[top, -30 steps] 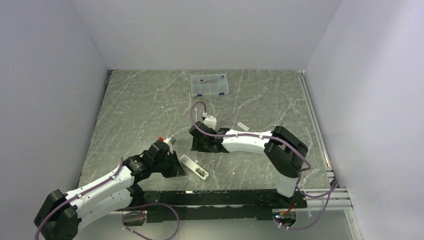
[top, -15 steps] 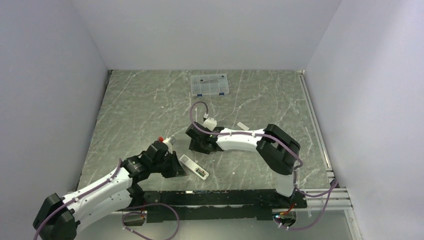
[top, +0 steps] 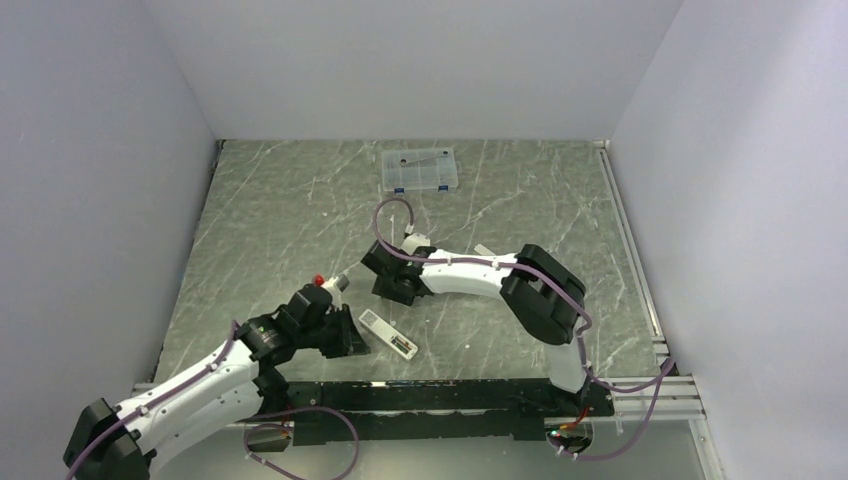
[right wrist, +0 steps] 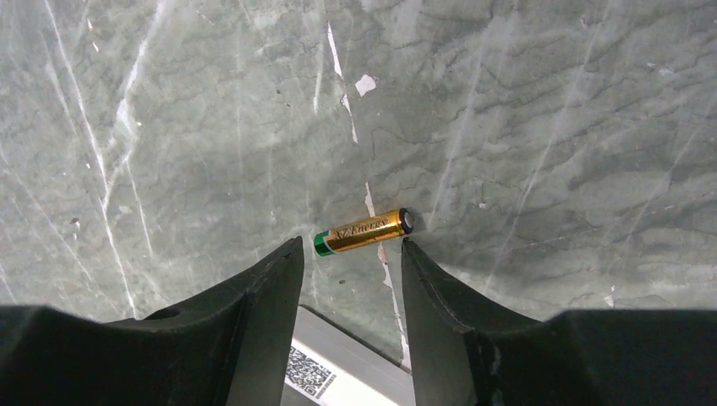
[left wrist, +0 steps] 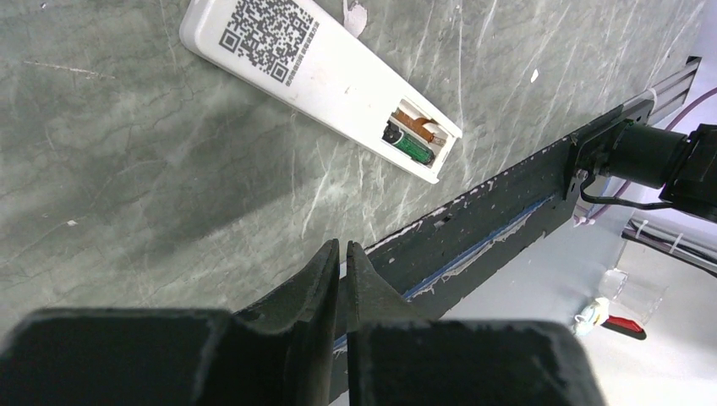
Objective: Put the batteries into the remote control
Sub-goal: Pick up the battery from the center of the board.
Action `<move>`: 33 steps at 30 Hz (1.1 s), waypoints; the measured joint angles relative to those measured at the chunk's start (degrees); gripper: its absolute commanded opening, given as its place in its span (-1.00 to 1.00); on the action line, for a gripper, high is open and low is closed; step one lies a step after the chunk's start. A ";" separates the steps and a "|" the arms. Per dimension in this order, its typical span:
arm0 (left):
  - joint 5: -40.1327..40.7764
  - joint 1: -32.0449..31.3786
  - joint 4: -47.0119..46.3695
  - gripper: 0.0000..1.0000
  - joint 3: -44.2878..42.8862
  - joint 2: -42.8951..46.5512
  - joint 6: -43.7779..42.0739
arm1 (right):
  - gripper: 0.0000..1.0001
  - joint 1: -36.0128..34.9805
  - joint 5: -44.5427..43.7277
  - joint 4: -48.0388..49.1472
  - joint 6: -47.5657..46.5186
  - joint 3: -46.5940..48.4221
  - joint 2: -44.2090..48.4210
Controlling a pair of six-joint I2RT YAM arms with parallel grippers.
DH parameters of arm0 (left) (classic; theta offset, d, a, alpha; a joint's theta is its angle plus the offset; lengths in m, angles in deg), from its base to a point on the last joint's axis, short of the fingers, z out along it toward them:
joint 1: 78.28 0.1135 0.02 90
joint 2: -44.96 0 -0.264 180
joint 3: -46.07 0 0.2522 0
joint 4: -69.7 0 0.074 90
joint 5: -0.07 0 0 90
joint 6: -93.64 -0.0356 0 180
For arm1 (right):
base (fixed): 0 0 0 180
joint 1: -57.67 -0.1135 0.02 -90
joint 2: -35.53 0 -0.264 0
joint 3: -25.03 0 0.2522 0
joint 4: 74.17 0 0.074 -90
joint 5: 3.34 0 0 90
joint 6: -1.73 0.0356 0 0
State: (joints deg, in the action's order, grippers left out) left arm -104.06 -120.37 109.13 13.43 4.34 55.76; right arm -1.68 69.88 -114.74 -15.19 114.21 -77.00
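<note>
You've got one remote control [top: 387, 334] lying on the table [top: 280, 230], back side up, with its battery compartment uncovered at the end nearest the arm bases. Count two batteries. One battery [left wrist: 408, 145] is already seated in that compartment, and the slot beside it shows bare copper contacts. The second battery [right wrist: 363, 231] lies loose on the stone just off the remote's far end. There's one small white cover piece [top: 486, 251] further off to the right of the remote. One clear compartment box [top: 420, 170] sits well beyond the remote, near the back wall. Your right gripper [right wrist: 350, 254] hangs low over the loose battery with its fingers spread partway, one on each side of it. The green end is by one finger and the dark cap is right at the other, though I can't tell if either touches. Your left gripper [left wrist: 342, 247] sits just beside the remote on its left, fingers pressed together, only a sliver of a gap, nothing pinched between them.
</note>
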 measured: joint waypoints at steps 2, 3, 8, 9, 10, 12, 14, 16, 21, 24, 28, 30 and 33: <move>0.00 0.00 0.55 -0.72 0.00 0.44 -0.24 | -0.03 0.00 -0.35 -0.83 0.68 0.52 -0.31; 0.00 0.00 0.72 -0.72 0.00 0.63 -0.37 | -0.03 0.00 -0.59 -1.27 0.92 0.79 -0.44; -0.13 0.00 1.20 -0.72 0.24 1.33 -0.39 | -0.05 -0.15 -1.57 -4.00 1.73 3.04 -1.75; -0.22 0.00 1.22 -0.71 0.44 1.51 -0.39 | -0.05 -0.17 -1.79 -4.46 1.77 3.52 -2.03; -0.24 0.00 1.25 -0.71 0.59 1.57 -0.39 | -0.06 -0.20 -2.16 -5.09 1.86 4.15 -2.43; -0.46 0.00 1.36 -0.71 0.98 1.79 -0.37 | -0.06 -0.20 -2.69 -6.38 1.99 5.53 -3.28; -0.68 0.00 1.42 -0.71 1.20 1.86 -0.37 | -0.07 -0.22 -3.10 -7.41 2.03 6.71 -4.02; -0.87 0.00 1.49 -0.71 1.29 1.86 -0.37 | -0.08 -0.20 -3.72 -8.15 2.05 7.72 -4.63; -1.05 0.00 1.60 -0.71 1.29 1.86 -0.39 | -0.14 -0.20 -4.20 -10.25 2.03 9.73 -5.86; -1.05 0.00 1.62 -0.70 1.29 1.86 -0.39 | -0.22 -0.17 -4.55 -10.91 1.92 10.32 -6.29; -1.05 0.00 1.60 -0.71 1.29 1.77 -0.39 | -0.30 -0.11 -5.27 -11.15 1.25 10.84 -6.78; -1.05 0.00 1.60 -0.71 1.29 1.77 -0.39 | -0.35 -0.09 -5.46 -11.15 0.57 10.91 -6.86; -1.05 0.00 1.57 -0.71 1.31 1.70 -0.39 | -0.46 -0.09 -5.64 -11.15 -1.22 11.08 -7.06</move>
State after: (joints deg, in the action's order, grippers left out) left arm -105.10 -120.37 110.71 14.74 6.04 55.36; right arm -1.77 64.25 -125.89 -16.41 125.29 -84.06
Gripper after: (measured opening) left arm 0.145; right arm 0.317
